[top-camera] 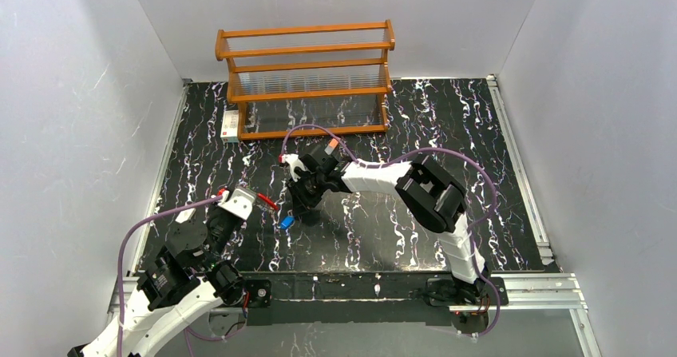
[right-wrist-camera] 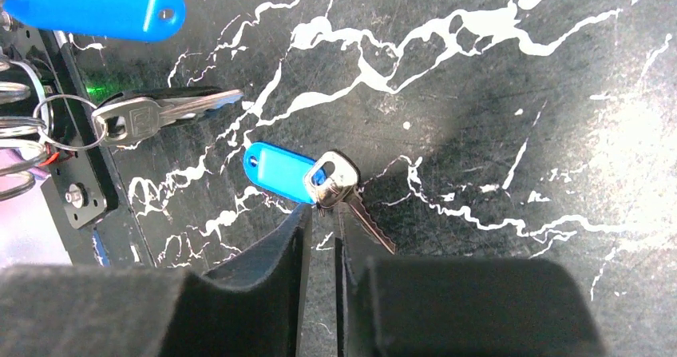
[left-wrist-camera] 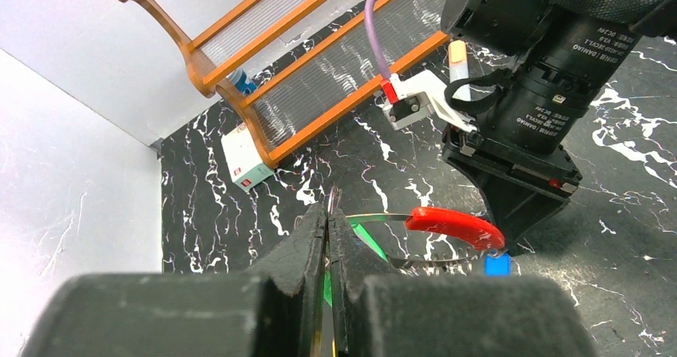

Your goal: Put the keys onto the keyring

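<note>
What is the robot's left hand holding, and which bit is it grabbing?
The left gripper is pinching the keyring by its thin silver wire, not by the thick red section.

Pale grey walls (top-camera: 72, 93) enclose the left, back and right of the frame. The bench (top-camera: 447, 125) is black with white veining, edged by aluminium rails (top-camera: 519, 165). An orange wooden rack (top-camera: 311, 94) stands upper centre.

Left arm (top-camera: 184, 293) reaches forward and to the right from its base, high over the desk (top-camera: 415, 237). The left pincer (top-camera: 257, 200) is clamped on the keyring (left-wrist-camera: 451, 223). Right arm (top-camera: 431, 193) folds at the elbow and extends leftward, wrist bent down. The right pincer (right-wrist-camera: 322, 228) points at the desk, fingers nearly together.
</note>
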